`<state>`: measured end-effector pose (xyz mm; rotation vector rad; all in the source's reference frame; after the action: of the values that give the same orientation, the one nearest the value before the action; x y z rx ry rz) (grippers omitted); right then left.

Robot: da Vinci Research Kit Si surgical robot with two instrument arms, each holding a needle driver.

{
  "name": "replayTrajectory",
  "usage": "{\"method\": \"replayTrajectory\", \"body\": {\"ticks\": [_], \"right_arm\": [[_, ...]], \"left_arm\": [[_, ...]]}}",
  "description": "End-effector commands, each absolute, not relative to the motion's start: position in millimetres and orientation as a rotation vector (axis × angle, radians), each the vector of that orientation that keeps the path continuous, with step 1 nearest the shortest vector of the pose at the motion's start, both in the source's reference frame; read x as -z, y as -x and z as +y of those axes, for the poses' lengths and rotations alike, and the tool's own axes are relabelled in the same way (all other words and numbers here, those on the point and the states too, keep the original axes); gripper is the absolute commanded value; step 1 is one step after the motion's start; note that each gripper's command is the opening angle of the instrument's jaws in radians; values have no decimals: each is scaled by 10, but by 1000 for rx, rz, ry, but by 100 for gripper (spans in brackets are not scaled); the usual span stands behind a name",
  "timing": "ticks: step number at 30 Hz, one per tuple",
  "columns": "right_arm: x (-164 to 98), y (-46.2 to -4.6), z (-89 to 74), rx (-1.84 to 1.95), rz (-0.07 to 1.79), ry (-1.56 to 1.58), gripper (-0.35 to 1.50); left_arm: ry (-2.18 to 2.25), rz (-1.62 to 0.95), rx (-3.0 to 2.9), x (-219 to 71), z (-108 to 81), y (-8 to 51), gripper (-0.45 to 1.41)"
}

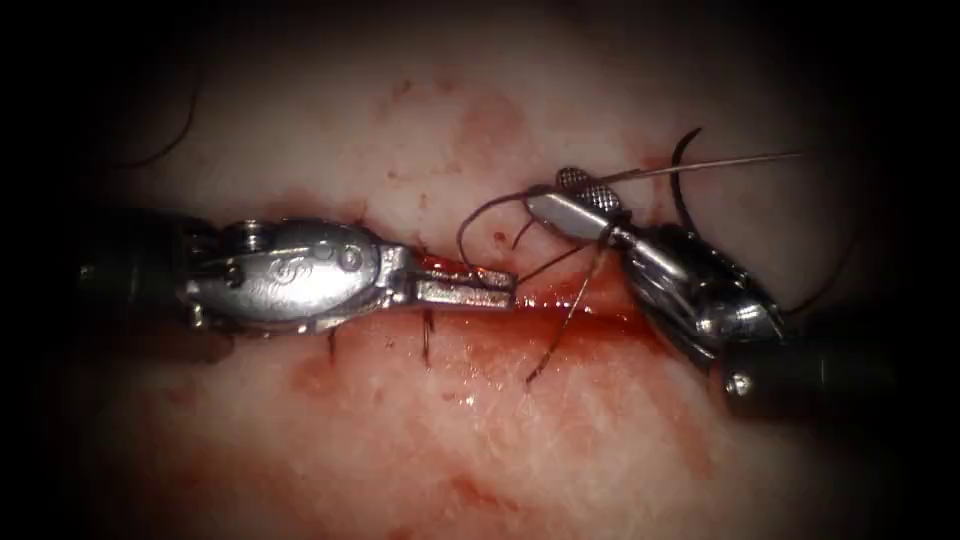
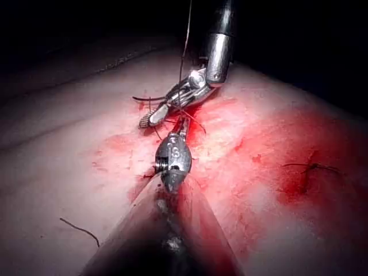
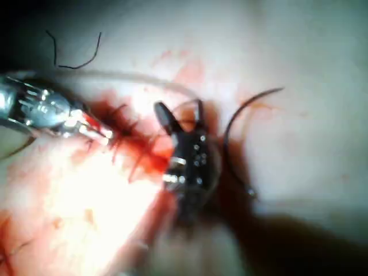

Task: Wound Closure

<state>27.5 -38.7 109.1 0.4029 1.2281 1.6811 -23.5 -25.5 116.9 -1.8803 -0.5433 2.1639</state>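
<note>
The cut [image 1: 560, 305] ran as a wet red line across the pale tissue [image 1: 520, 440], with red fluid [image 1: 590, 310] pooled along it and short dark thread ends [image 1: 427, 340] standing out of its near edge. The curved needle [image 1: 682, 175] lay free on the tissue just beyond the cut's right end, held by neither tool and, as far as could be seen, not in the tissue. The thread [image 1: 490, 208] looped from above the cut toward the right tool [image 1: 583, 198], whose jaws stood open with the thread passing between or just beside them; whether it was gripped could not be told. The left tool [image 1: 510, 290] lay along the cut from its left, jaws closed, seemingly on the thread. A fair judgement: any pull on the thread wanted to be slow and level with the cut, so the edges met without tearing.
</note>
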Motion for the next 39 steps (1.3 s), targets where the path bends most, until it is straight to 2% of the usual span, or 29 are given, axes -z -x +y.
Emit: {"method": "replayTrajectory", "body": {"ticks": [1, 9, 10, 12, 13, 26, 39], "right_arm": [[-1089, -280, -386, -1673, 1246, -395, 64], [-1073, -282, -384, -1643, 1260, -369, 42], [-1073, -282, -384, -1638, 1260, -365, 34], [-1073, -282, -385, -1615, 1264, -354, -26], [-1073, -282, -385, -1605, 1265, -355, -35], [-1053, -292, -392, -1360, 1226, -233, -35], [-976, -303, -403, -1051, 1191, -40, -35]], "left_arm": [[1881, -545, -2163, -1174, -257, 240, -45], [1882, -546, -2164, -1174, -257, 239, -45], [1882, -546, -2164, -1174, -257, 239, -45], [1884, -544, -2160, -1174, -257, 239, -45], [1884, -544, -2160, -1174, -257, 239, -45], [1891, -556, -2158, -1174, -253, 234, -45], [1726, -489, -2167, -1205, -173, 200, -45]]}}
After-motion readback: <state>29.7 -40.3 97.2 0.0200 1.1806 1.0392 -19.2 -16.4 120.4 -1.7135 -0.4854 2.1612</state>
